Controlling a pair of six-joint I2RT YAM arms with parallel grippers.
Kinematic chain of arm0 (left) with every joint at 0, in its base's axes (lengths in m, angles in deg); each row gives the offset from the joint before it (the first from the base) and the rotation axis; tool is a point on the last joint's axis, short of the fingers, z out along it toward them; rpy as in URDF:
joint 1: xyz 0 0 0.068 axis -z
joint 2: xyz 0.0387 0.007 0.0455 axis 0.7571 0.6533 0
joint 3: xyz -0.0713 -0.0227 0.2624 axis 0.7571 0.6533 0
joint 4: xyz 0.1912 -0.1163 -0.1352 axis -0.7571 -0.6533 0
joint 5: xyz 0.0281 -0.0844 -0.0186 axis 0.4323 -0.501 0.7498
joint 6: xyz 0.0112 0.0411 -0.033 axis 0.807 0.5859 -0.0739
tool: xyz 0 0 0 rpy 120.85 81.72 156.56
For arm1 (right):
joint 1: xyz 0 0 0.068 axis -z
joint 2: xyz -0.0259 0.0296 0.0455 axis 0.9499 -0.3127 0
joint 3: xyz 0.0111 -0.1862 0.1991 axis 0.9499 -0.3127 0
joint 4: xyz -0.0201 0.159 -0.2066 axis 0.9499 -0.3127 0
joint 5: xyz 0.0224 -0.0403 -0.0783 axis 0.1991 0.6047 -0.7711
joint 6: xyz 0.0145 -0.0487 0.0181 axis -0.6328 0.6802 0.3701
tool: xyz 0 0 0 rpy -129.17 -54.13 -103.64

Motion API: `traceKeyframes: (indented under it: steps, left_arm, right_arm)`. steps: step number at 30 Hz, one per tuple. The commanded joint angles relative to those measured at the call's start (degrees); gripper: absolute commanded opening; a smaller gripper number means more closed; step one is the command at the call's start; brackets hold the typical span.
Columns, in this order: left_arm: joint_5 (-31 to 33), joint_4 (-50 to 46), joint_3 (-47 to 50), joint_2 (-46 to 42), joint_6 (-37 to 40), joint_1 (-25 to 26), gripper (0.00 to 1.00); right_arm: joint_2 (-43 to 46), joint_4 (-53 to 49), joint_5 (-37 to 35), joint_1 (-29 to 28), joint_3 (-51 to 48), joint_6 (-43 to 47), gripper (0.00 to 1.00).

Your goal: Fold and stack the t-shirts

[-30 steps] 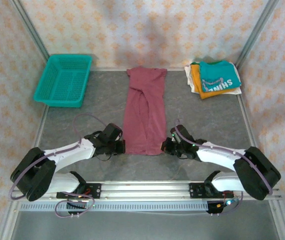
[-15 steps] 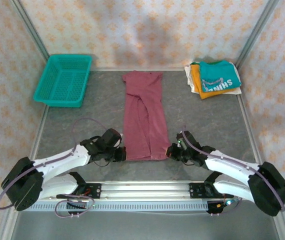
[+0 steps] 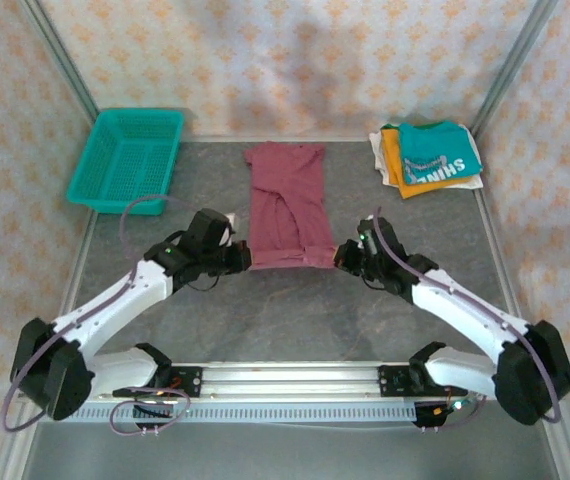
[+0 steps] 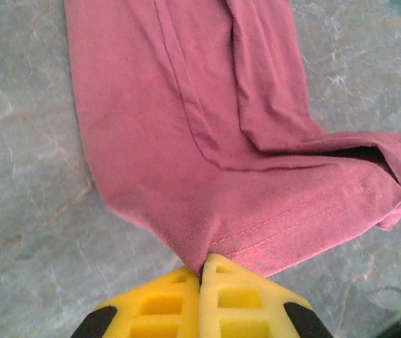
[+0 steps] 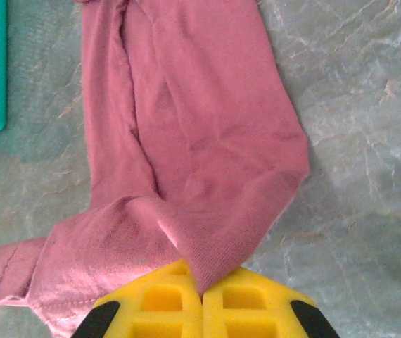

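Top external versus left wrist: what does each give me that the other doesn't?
Top external adds the teal basket, the folded stack at far right, and the right gripper at the maroon t-shirt's near right corner. Left wrist adds close detail: yellow fingers shut on the hem, stitching visible. Both share the maroon t-shirt, the grey table and the left gripper.

We see a maroon shirt [image 3: 285, 205], a teal basket [image 3: 115, 203], yellow fingers [image 4: 158, 306], a grey marbled table [image 3: 295, 320] and pale walls [image 3: 295, 60] with orange flowers.

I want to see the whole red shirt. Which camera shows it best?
The top external view: the whole maroon t-shirt fits in it. The wrist views show its near part, corners pinched by yellow fingers.
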Motion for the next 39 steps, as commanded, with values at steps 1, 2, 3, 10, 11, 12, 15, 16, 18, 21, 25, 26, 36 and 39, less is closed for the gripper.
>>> traceKeyframes:
  steps: [1, 2, 3, 10, 11, 12, 15, 16, 18, 21, 25, 26, 36, 39]
  left_arm:
    - [2.73, 2.43, -3.93, 3.93, 2.67, -0.79, 0.0]
    - [3.04, 3.06, -4.94, 4.99, 2.67, -1.07, 0.0]
    - [3.7, 3.1, -6.18, 6.13, 2.67, -1.32, 0.0]
    - [6.62, 6.65, -8.57, 8.84, 5.01, -4.3, 0.0]
    - [6.69, 7.61, -8.6, 9.02, 5.23, -4.71, 0.0]
    - [6.99, 8.63, -8.75, 9.25, 5.64, -4.93, 0.0]
    - [8.47, 8.63, -10.4, 11.01, 7.93, -5.14, 0.0]
    - [8.39, 8.73, -10.97, 11.83, 8.43, -5.41, 0.0]
    - [7.8, 9.63, -11.58, 13.19, 8.94, -5.88, 0.0]
    - [8.01, 10.95, -12.93, 15.12, 9.97, -6.68, 0.0]
    - [8.05, 10.36, -17.2, 19.78, 11.95, -7.87, 0.0]
    - [7.95, 10.51, -18.01, 20.94, 12.36, -8.05, 0.0]
    - [8.86, 8.22, -29.05, 34.08, 14.14, -11.92, 0.0]
    - [10.24, 7.16, -33.58, 38.96, 14.71, -13.29, 0.0]
  right_arm:
    - [-4.12, -0.09, -1.47, 1.25, 3.68, 4.71, 0.0]
    - [-5.15, 0.35, -1.42, 1.55, 4.47, 5.08, 0.0]
    - [-6.15, 0.68, -1.2, 1.89, 5.38, 5.37, 0.0]
    - [-10.91, 3.69, -1.37, 4.03, 9.3, 7.99, 0.0]
    - [-11.44, 4.08, -1.5, 4.23, 9.72, 8.31, 0.0]
    - [-12.18, 4.69, -1.54, 4.47, 10.18, 8.47, 0.0]
    - [-14.52, 5.95, -1.42, 4.88, 12.06, 9.45, 0.0]
    - [-15.39, 6.23, -1.58, 4.96, 12.77, 9.68, 0.0]
    - [-16.86, 7.08, -1.51, 5.38, 13.96, 9.88, 0.0]
    - [-19.35, 8.78, -1.98, 5.74, 15.69, 9.85, 0.0]
    - [-23.18, 10.99, -2.64, 6.23, 18.36, 10.08, 0.0]
    - [-24.23, 11.43, -2.54, 6.35, 19.21, 10.22, 0.0]
    - [-37.12, 9.58, -0.78, 8.41, 32.99, 12.93, 0.0]
    - [-42.09, 9.62, 0.27, 9.57, 37.25, 12.52, 0.0]
